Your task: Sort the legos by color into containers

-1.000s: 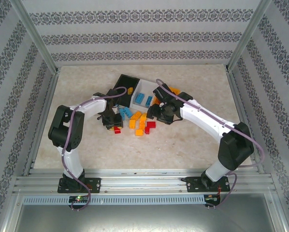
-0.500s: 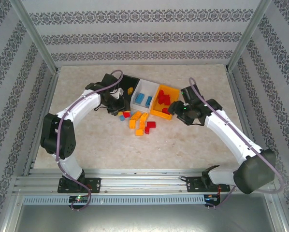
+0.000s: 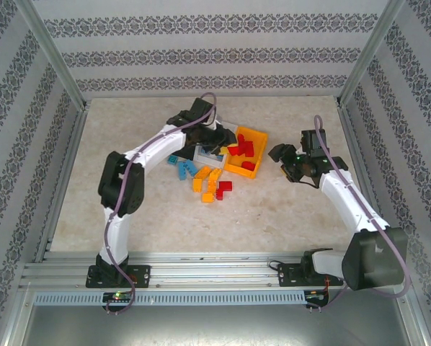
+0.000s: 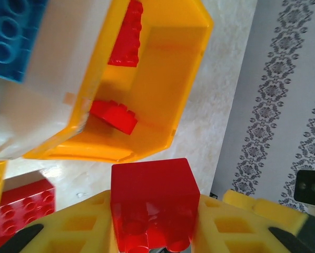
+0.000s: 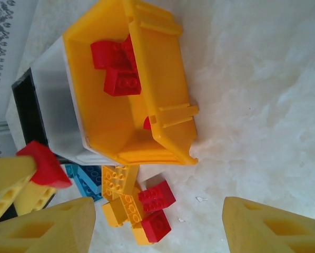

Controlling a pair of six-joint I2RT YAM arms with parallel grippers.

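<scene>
Clamping a red brick [image 4: 152,190], the left gripper [image 4: 157,224] hovers by the orange bin [image 4: 168,68], toward the far edge of the tabletop [image 3: 295,209]; the right gripper [image 5: 157,226] gapes empty.

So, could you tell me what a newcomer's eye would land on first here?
The orange bin at the table's centre, with red bricks inside. Next, the left tool beside it, shut on a red brick, and the loose pile of orange, red and blue bricks in front.
</scene>
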